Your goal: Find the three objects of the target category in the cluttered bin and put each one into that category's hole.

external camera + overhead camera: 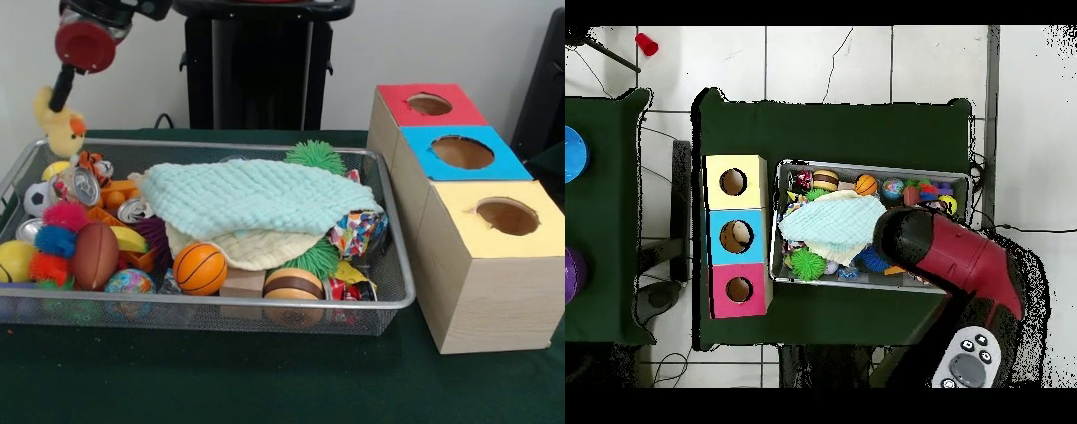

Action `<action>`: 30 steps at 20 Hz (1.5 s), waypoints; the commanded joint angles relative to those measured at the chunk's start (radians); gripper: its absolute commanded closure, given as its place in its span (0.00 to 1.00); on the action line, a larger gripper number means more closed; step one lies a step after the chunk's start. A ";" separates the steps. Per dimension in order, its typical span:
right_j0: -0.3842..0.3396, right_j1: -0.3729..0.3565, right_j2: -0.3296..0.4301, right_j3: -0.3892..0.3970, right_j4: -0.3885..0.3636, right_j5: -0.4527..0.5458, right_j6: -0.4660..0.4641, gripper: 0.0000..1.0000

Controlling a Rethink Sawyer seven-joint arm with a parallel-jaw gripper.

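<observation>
Pictured at the bin's corner: gripper (62, 91) shut on the yellow duck (60, 126), the dark fingers narrowed onto the plush body, the toy hanging straight below them with its long axis close to vertical and its orange beak turned toward the boxes. Held clear of the wire-mesh bin (399, 303), just above the rim at the end farthest from the boxes. Directly beneath and slightly box-ward of the fingers, the orange striped tiger (93, 164), wedged among cans and balls; no third plush toy to be made out, quite possibly buried under the pale green cloth (247, 196) heaped across the middle. Away from the fingers along the bin's whole length and beyond its far end, three boxes in a row: red-topped box (425, 106), blue-topped box (459, 152), yellow-topped box (503, 215), each with a round hole facing up. Seen from overhead, the red arm (960, 255) over the bin's end opposite the boxes. Likely crux of the coming carry: a long sideways run over the clutter, then the dangling duck lined up end-on above the right hole, its low-hanging head kept off the box edge. Which hole belongs to plush animals: not shown.
</observation>
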 commanded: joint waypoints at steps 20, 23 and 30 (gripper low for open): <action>0.087 -0.010 0.121 0.100 0.048 0.179 0.078 1.00; 0.071 0.016 0.129 0.094 0.039 0.123 0.069 1.00; 0.037 0.070 0.156 0.085 0.024 0.009 0.059 1.00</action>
